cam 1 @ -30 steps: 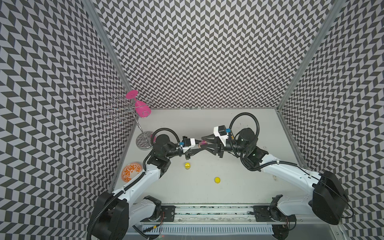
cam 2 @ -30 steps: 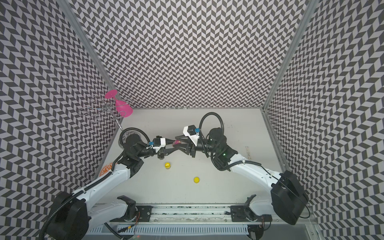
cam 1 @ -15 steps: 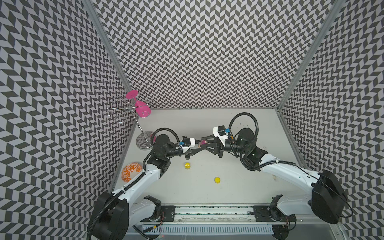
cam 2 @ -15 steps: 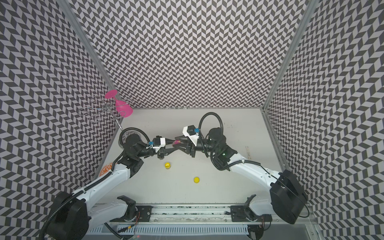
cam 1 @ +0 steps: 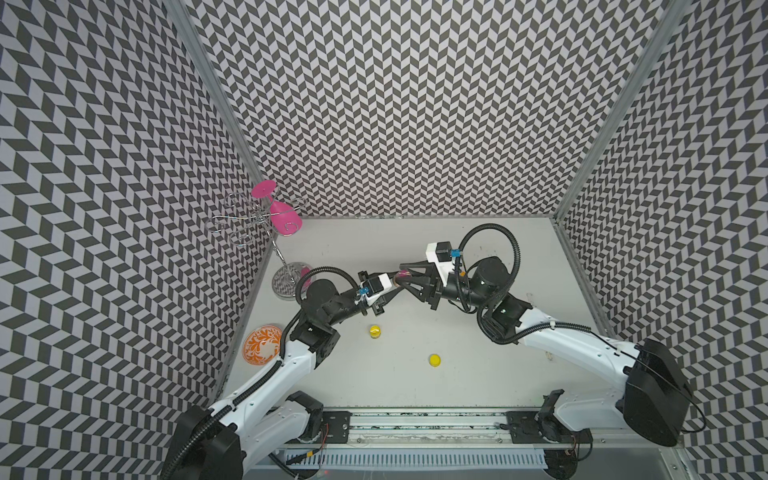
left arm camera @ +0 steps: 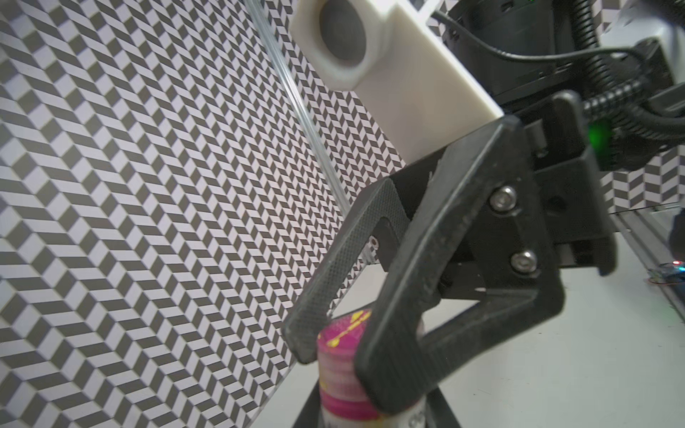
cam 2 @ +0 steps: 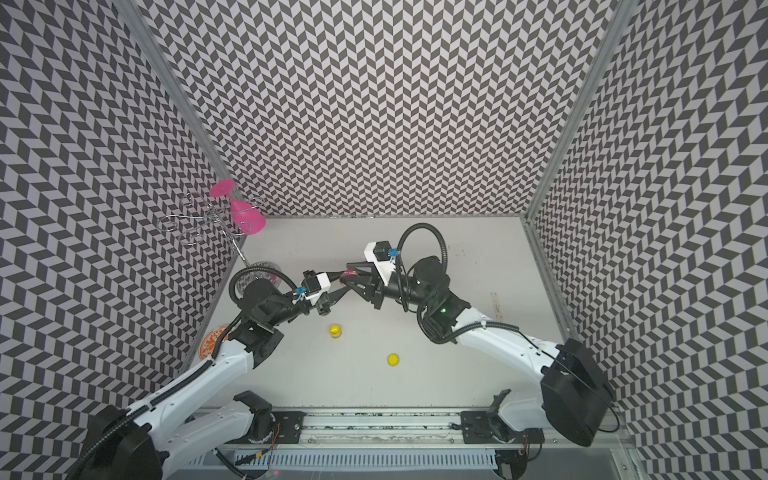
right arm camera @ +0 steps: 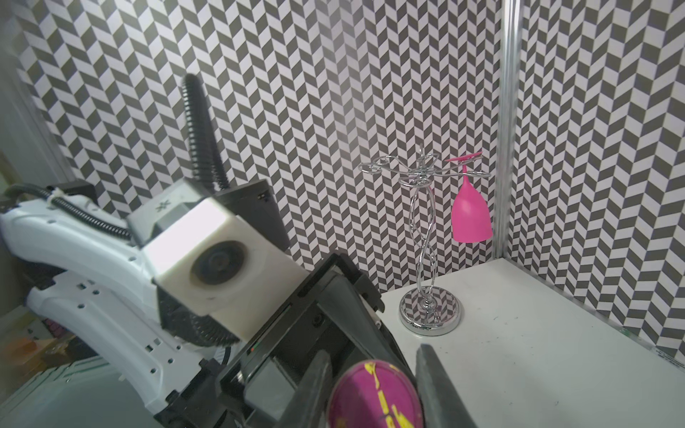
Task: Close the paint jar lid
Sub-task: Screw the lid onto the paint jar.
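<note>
Left wrist view shows the pink lid sitting on top of the pink paint jar, so the lid is already on. The right jaws, at the end of the right arm, are closed on the lid, one on each side. The left jaws, at the end of the left arm, are shut tight on the jar under the lid. In both top views the pink jar is up in the air, off the table, a little behind the yellow jar, toward the back wall. I think this is the twisting part. I cannot tell if the lid is all the way tight. What is left, I think, is to finish the turn, let go, and put the jar down. Now the counting. Two arms. Two paint jars, one pink and one yellow. Two lids, one pink and one yellow. The yellow lid lies on the table near the yellow jar, not touching it. One silver glass stand is far from the yellow jar, by the side wall, with one pink glass hanging upside down on it. One orange plate lies by that same wall.
</note>
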Available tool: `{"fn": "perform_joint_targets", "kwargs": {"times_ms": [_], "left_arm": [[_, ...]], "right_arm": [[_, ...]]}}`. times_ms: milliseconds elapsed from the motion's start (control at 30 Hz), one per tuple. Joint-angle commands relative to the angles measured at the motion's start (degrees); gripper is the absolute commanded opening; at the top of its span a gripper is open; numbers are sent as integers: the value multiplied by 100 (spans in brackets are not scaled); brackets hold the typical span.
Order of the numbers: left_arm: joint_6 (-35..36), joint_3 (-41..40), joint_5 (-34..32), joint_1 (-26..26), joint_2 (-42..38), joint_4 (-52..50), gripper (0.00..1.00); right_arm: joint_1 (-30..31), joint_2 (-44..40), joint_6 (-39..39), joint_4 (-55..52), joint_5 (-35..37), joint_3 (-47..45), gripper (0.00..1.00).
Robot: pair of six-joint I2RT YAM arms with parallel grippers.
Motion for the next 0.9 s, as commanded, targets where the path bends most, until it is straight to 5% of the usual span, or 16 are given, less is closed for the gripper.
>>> {"fn": "perform_joint_targets", "kwargs": {"times_ms": [0,367,867], "left_arm": [[682,-17,-1740,-322,-171,885,21],[1511,-198,-4088,-1178,190,2808,21],[2227,-522,-4403,-1394,515,4079,22]], "right_arm": [[252,86,720,-175,814,5,0],[702,221,1319,-780,2462,260,0],[824,350,1904,-1380,3214,505,0]]}}
